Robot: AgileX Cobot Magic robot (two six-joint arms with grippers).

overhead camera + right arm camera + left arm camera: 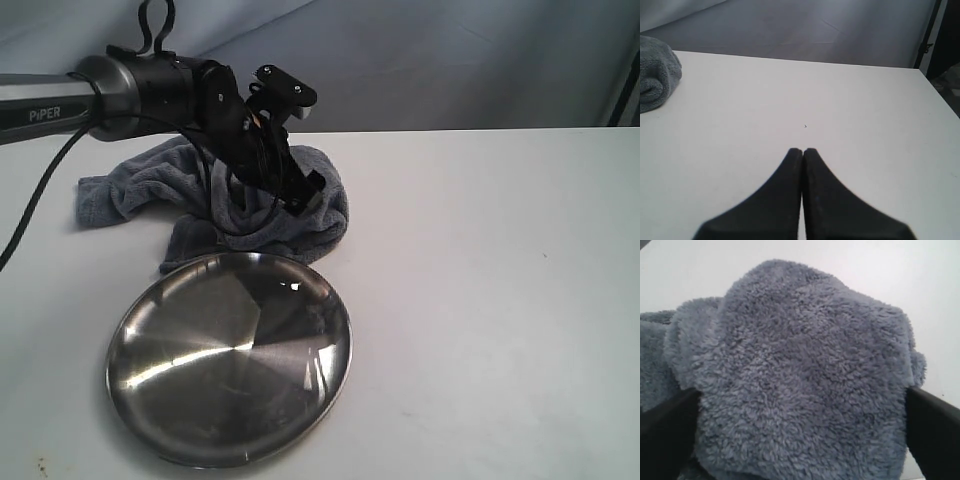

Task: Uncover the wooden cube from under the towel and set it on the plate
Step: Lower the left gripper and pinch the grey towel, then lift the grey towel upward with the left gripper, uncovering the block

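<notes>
Towel [140,185], fluffy and grey-blue, lies bunched on the white table [480,300] just behind the bare steel plate [230,370]. The wooden cube is not visible; it is presumably hidden under the towel's hump. The left fingers [932,432] are spread wide, straddling that hump without pinching it. The right fingers [785,200] are pressed together on nothing, over the table well apart from the towel. The uncovering step seems to be in hand. Next, the left fingers likely need to nip the cloth alone and draw it aside.
</notes>
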